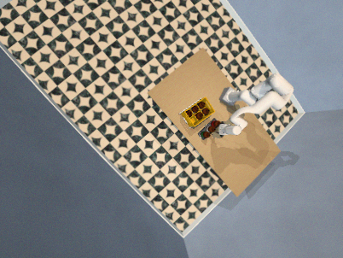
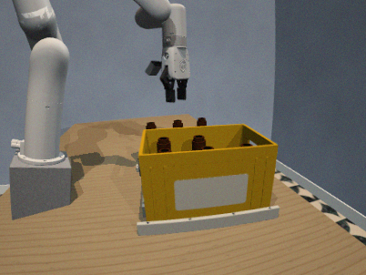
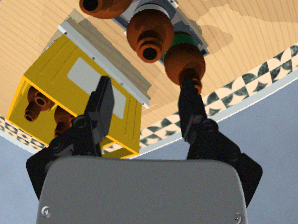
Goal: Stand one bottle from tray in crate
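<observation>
Three bottles [image 3: 149, 32] are standing on the tray [image 3: 174, 4] behind the crate [image 2: 207, 178] — I'm hovering the gripper [image 2: 175, 94] above them, parted, grasping nothing. I'm judging a skewed descent risks toppling neighbours.

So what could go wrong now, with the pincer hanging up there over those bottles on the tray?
The pincer is open, empty, high above three bottles standing close in a row on the tray. Coming down, a finger could clip a neighbour and topple it. A grip off-centre on a narrow neck may let the bottle tilt or slip. The crate sits right beside the tray, so a low carry could bump its wall or the bottles inside.
</observation>
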`<state>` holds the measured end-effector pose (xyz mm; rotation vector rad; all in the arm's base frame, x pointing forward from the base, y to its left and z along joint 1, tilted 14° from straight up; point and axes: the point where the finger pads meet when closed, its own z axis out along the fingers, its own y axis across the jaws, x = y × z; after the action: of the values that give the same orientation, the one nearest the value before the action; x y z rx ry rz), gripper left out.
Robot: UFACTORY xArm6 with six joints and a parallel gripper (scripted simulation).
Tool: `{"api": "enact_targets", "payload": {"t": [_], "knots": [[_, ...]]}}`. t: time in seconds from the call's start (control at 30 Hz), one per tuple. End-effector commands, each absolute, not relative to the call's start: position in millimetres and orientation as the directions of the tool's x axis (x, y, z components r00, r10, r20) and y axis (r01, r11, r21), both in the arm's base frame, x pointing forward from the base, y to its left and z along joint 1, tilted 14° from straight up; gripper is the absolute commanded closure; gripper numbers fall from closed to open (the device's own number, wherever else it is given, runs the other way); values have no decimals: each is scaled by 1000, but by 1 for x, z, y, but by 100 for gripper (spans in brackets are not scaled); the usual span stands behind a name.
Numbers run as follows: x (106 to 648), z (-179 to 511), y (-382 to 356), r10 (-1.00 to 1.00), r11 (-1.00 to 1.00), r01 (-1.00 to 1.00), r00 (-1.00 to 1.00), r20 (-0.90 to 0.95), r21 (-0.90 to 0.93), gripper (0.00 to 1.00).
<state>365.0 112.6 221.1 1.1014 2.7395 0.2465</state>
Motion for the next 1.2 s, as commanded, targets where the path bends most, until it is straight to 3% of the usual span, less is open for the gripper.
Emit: {"api": "enact_targets", "payload": {"t": [0.0,1.17], "knots": [[366,223,113,697,712,666,-710,-105,222,35],[369,209,114,697,712,666,-710,-105,222,35]]}}
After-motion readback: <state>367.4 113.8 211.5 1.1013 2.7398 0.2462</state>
